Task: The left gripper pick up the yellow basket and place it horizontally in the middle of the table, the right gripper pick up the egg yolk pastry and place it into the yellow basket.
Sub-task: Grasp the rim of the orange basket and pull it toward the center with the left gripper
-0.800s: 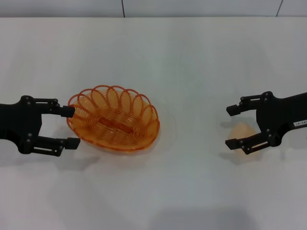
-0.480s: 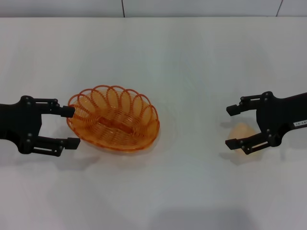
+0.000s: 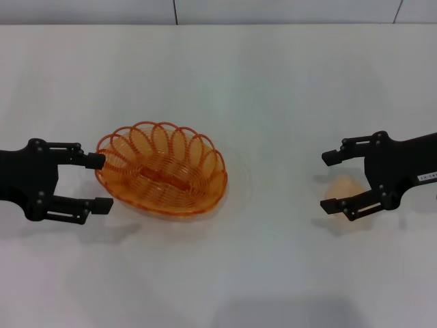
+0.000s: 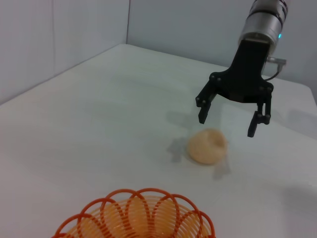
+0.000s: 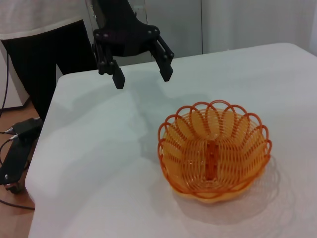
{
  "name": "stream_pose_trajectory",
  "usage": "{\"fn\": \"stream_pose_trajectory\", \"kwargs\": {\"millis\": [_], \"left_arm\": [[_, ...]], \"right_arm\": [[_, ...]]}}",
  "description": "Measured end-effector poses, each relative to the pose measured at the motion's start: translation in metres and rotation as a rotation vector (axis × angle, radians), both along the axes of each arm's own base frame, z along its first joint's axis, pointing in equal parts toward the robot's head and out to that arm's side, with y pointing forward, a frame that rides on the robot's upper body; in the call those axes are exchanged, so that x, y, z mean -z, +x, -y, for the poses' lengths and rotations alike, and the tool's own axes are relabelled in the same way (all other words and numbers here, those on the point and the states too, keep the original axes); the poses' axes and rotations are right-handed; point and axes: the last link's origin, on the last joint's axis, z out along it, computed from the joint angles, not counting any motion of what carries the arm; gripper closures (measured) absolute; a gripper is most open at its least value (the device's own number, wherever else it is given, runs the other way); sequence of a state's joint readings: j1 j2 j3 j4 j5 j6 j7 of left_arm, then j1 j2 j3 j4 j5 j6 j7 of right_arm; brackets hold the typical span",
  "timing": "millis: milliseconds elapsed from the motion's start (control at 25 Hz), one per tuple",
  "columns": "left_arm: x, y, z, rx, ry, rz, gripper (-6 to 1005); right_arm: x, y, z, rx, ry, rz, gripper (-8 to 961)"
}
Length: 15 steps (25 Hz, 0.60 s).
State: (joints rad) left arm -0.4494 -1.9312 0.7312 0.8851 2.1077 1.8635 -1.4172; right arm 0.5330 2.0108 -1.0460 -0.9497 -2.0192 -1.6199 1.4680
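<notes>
on the left half of the table we are seeing the yellow basket sitting upright on the white surface, its scalloped rim facing up. the left gripper is hovering right at the basket's left end with its jaws spread wide; from above, its far fingertip is lying against the rim, though the right wrist view is showing the claw raised above the table beside the basket. over on the right, the right gripper is hanging with its jaws open too, above the egg yolk pastry, which is resting on the table, well apart from the basket.
</notes>
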Motion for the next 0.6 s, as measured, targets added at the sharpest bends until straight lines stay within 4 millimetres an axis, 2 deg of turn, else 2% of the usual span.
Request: {"fn": "stream_pose_trajectory", "kwargs": {"millis": [120, 400, 600], "left_arm": [[-0.001, 0.004, -0.003, -0.043, -0.007, 0.003, 213], [-0.020, 0.022, -0.011, -0.267, 0.011, -0.050, 217], [-0.033, 0.032, -0.026, -0.511, 0.020, -0.092, 220]], "right_arm": [[-0.001, 0.002, 0.002, -0.003, 0.009, -0.004, 98], [-0.004, 0.002, 0.003, -0.028, 0.025, -0.013, 98], [-0.004, 0.003, 0.004, -0.047, 0.026, -0.010, 98]]}}
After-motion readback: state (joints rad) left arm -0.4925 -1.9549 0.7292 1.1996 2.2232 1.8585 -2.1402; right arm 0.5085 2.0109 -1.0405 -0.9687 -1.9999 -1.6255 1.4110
